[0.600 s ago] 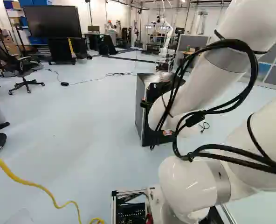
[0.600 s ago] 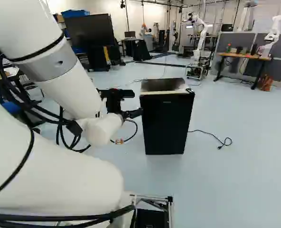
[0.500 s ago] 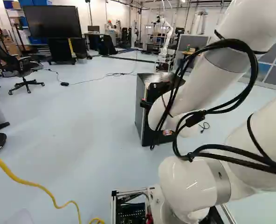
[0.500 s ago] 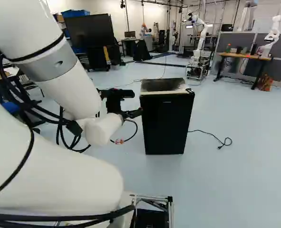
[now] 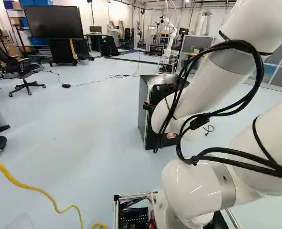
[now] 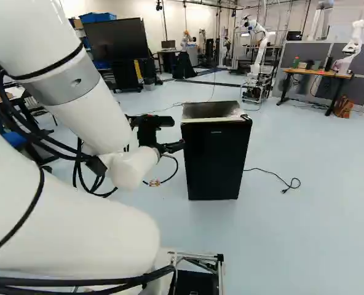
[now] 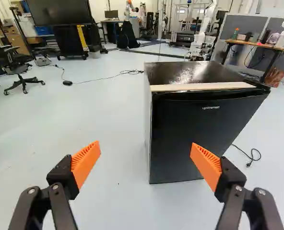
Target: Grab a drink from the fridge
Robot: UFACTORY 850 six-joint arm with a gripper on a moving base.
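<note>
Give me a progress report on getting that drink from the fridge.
Looks done: the hand is up near the front of the fridge, which shows ahead of it.

In progress: probably lining up for the door; the hand is open and holds nothing.

Left: nearly everything. The door looks shut and no drink is in sight, so opening it, then finding, grasping and taking out a drink all remain.

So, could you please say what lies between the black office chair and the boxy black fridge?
A thin dark cable with a black box, on the pale floor; the wrist view shows it.
</note>
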